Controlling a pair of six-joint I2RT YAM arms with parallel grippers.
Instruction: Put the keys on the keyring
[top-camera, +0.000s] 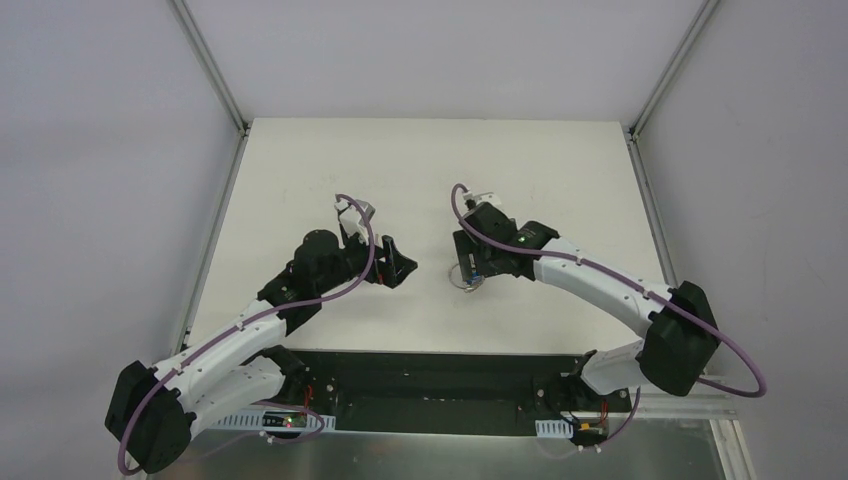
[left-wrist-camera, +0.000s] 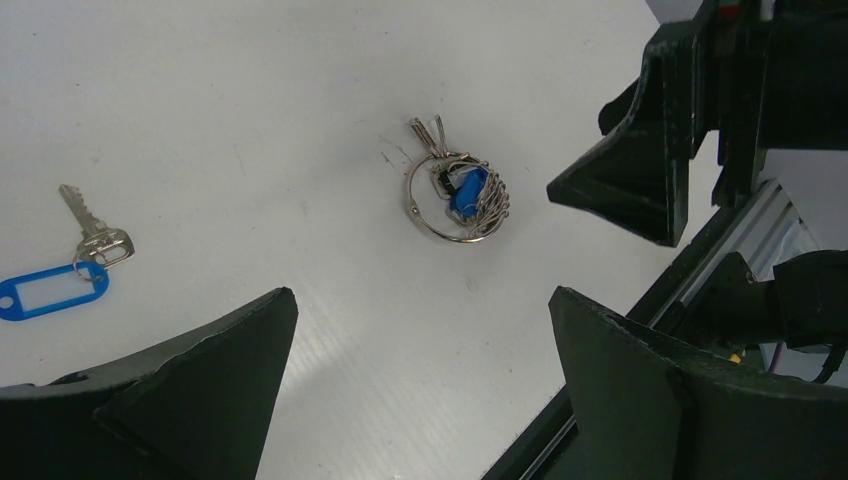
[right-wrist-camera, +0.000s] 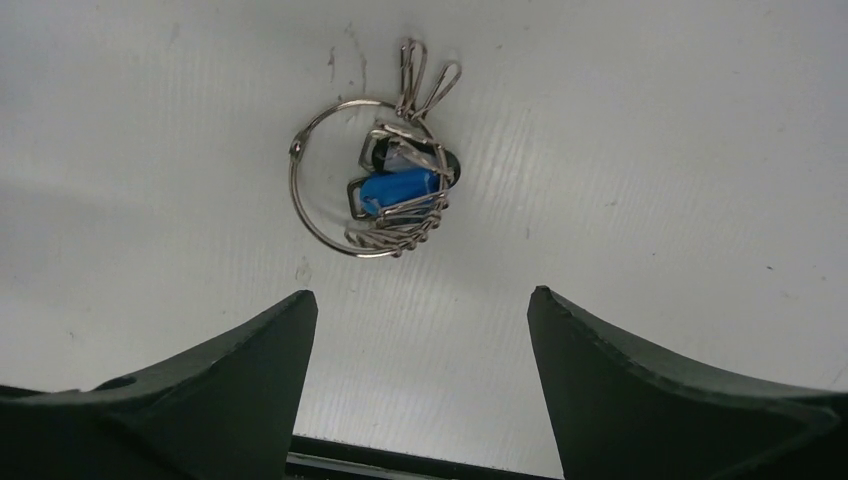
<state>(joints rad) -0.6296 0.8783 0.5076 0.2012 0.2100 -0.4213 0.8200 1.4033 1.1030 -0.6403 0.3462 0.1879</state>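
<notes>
The white table (top-camera: 420, 160) carries both arms reaching in toward its middle. Of the two, the right claw (right-wrist-camera: 422, 295) is far nearer the work. Seen from above it hangs almost over the ring, while the left claw (left-wrist-camera: 420, 300) stands well apart on the other side. Both claws have their fingers spread wide and hold nothing. The keyring (right-wrist-camera: 292, 175) lies flat on the table straight ahead of the right claw, a little left of the midline between its fingers. The bunch of wire clips, with a blue piece among them, is heaped across the ring's right half. Its long axis runs away from the claw, with two thin ends poking out past the far rim, so the fingers would close across its narrow width. The heap is too tangled to tell whether every clip in it is threaded on the wire. From the left claw the ring lies ahead and slightly to the right. A loose key (left-wrist-camera: 95, 228) on a blue tag (left-wrist-camera: 50, 290) lies off to that claw's left, well apart from the ring.
</notes>
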